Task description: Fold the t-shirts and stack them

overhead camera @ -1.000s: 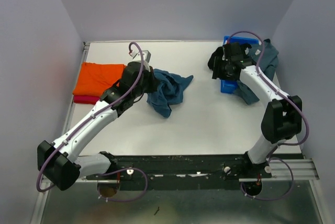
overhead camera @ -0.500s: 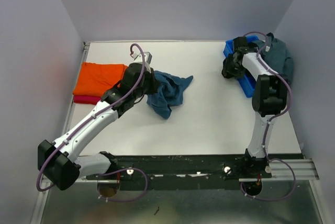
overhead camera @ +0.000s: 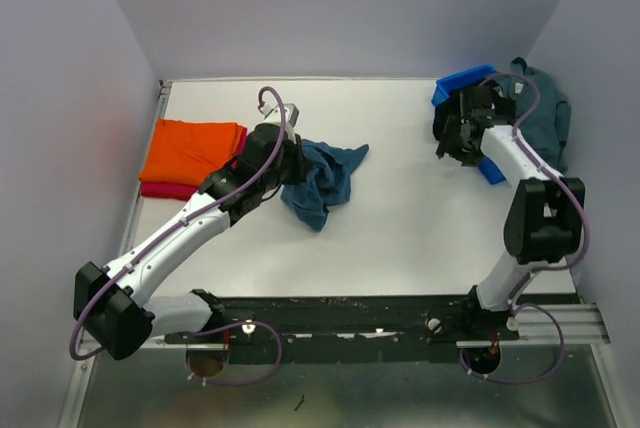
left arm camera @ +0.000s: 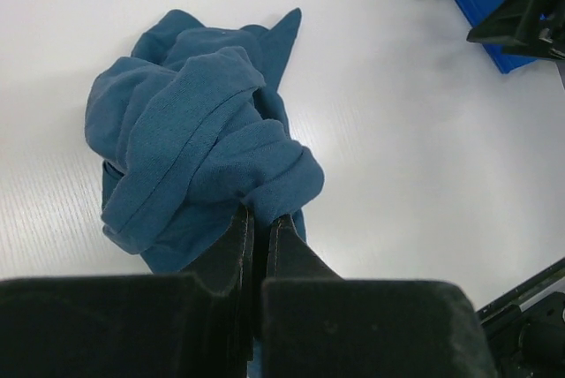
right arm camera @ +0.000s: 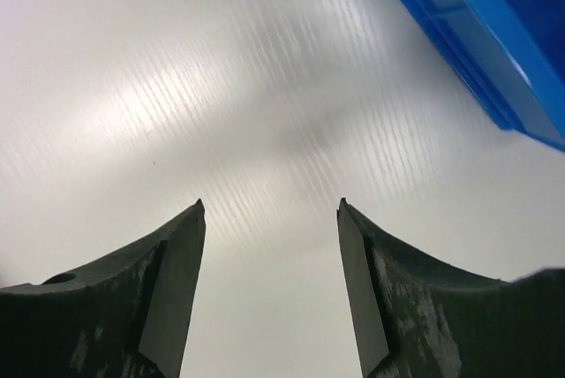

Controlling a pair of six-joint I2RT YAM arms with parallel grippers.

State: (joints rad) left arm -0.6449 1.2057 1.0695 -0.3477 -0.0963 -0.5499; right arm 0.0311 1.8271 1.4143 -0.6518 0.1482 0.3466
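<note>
Top: pinching crumpled teal t-shirt on worktop with left claw; showing folded orange t-shirt atop crimson t-shirt at left edge. Left wrist: pressed together onto teal cloth. Right wrist: holding right claw spread above worktop, near blue bin.

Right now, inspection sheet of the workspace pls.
Surface: white table, no stains seen.
Job's things: orange t-shirt folded on red t-shirt, far left; teal t-shirt crumpled, centre; grey-blue t-shirt draped far right.
Clutter: blue plastic bin, far right, partly hidden by the right arm.
Grippers: left gripper shut on the teal t-shirt; right gripper open, empty, over bare table.
Cables: purple cables loop along both arms; no snag seen.
Surroundings: lavender walls on three sides.
</note>
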